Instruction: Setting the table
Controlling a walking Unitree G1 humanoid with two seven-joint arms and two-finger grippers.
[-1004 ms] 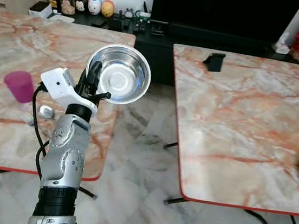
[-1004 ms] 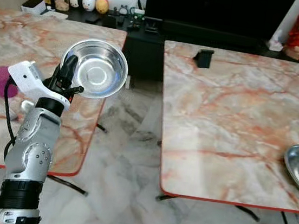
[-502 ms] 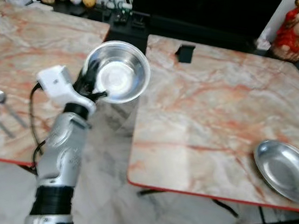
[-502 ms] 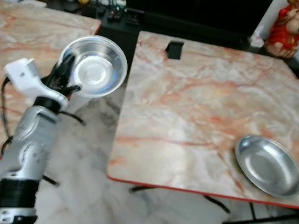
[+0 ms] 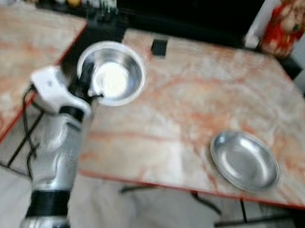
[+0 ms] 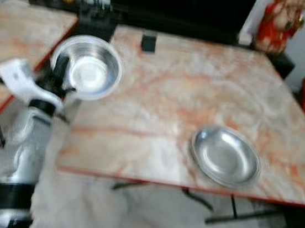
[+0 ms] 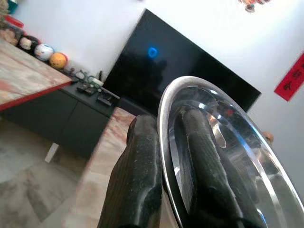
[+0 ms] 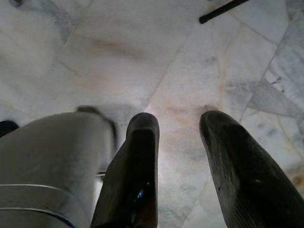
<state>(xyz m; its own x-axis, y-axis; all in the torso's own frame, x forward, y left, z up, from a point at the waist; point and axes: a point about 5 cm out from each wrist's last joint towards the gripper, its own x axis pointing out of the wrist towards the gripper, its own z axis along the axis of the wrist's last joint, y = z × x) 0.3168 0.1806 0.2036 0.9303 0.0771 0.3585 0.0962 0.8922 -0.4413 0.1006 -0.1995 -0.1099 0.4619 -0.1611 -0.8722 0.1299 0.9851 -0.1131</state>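
Observation:
My left gripper (image 5: 85, 78) is raised in front of me, shut on the rim of a steel bowl (image 5: 112, 80) that tilts toward the camera. In the left wrist view one finger (image 7: 137, 185) lies outside the bowl's rim (image 7: 166, 142) and the other inside it. The bowl hangs over the near left corner of a marble-patterned table (image 5: 188, 96). A shallow steel plate (image 5: 244, 160) lies on that table near its front right edge. My right gripper (image 8: 178, 137) hangs open over the tiled floor.
A second marble table (image 5: 16, 47) stands to the left, with a gap of floor between the two. A small black object (image 5: 159, 47) sits at the far edge of the right table. A dark TV cabinet (image 5: 187, 10) and a red figurine (image 5: 283, 24) stand behind.
The camera has swung right, so the right table and its steel plate now sit in the middle of the view. The left table has slid off to the left. The bowl stays gripped.

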